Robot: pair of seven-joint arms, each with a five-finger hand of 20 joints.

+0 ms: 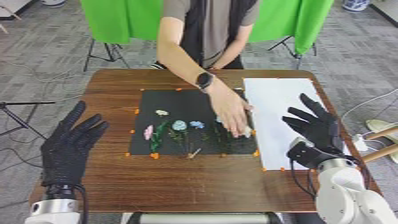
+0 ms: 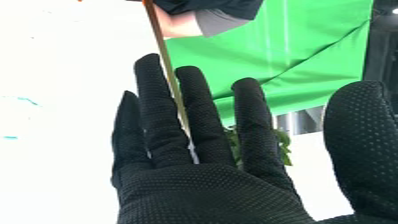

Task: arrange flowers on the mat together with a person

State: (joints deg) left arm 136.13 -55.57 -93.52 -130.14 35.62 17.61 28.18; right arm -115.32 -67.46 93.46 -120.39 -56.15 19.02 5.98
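In the head view my left hand (image 1: 69, 146) is at the table's left side, fingers straight, left of the black mat (image 1: 169, 107). My right hand (image 1: 316, 131) is over the white sheet's right part, its fingers spread and holding nothing. A person's hand (image 1: 229, 112) reaches over the mat's right part and touches a pale flower (image 1: 245, 132), partly hiding it. Also on the mat lie a pink flower (image 1: 148, 132), a small cream flower (image 1: 162, 112), a light blue flower (image 1: 179, 125) and a blue one (image 1: 196, 124). The right wrist view shows my right hand (image 2: 209, 192) with straight fingers.
A white sheet (image 1: 271, 110) lies right of the mat on the brown table (image 1: 178, 187). Orange tape bits mark the edges of mat and sheet. The person sits at the table's far edge, before a green cloth (image 1: 293, 22).
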